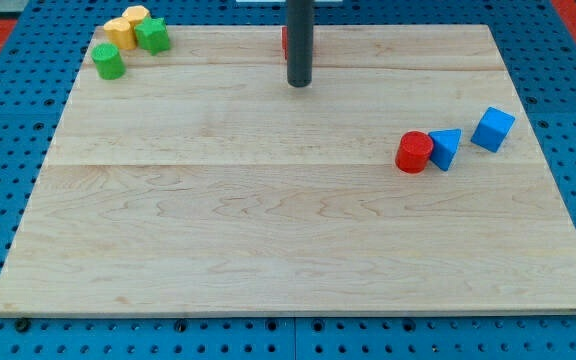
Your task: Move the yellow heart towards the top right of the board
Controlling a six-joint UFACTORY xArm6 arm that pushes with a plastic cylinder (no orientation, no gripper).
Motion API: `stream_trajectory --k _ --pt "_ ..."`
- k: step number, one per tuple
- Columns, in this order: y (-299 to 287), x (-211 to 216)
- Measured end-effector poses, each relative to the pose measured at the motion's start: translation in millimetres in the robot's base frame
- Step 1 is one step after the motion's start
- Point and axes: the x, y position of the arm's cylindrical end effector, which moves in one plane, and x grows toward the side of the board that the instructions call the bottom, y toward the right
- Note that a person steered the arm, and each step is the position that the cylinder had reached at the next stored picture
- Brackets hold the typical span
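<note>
In the single camera view we see a pale wooden board lying on a blue perforated surface. Our rod comes down from the far edge near the middle, and my tip rests on the board at the far centre. We have no jaws to open or close, so the rod holds nothing; it only pushes. Just behind the rod a red block peeks out, mostly hidden, so we cannot tell its shape.

At the far left corner sits a tight cluster: two yellow blocks, one touching the other, a green star-like block pressed against them, and a green cylinder just nearer. We judge that the yellow heart is one of these two yellow pieces, but at this size we cannot say which.

On the right, about mid-depth, a red cylinder touches a blue wedge-like block, with a blue cube just beside them.

As for progress, we judge the task hardly begun: the yellow pieces lie in the far left corner, well apart from the far right corner, and my tip is well apart from them too. What is left is to reach the heart, get to its left side, and push it rightward along the far edge.

We can read no brand, label or writing anywhere.
</note>
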Motion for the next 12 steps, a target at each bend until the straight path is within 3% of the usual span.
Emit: stream_trajectory --k 1,2,4,5,6,7,9,10,12 --pt "5 -5" --pt "-80 -6" --pt "-325 -4" --pt "-325 -3" --pt "-325 -42" --pt "-325 -126" --pt "-303 -123" --pt "-253 -119" --pt "-236 -83"
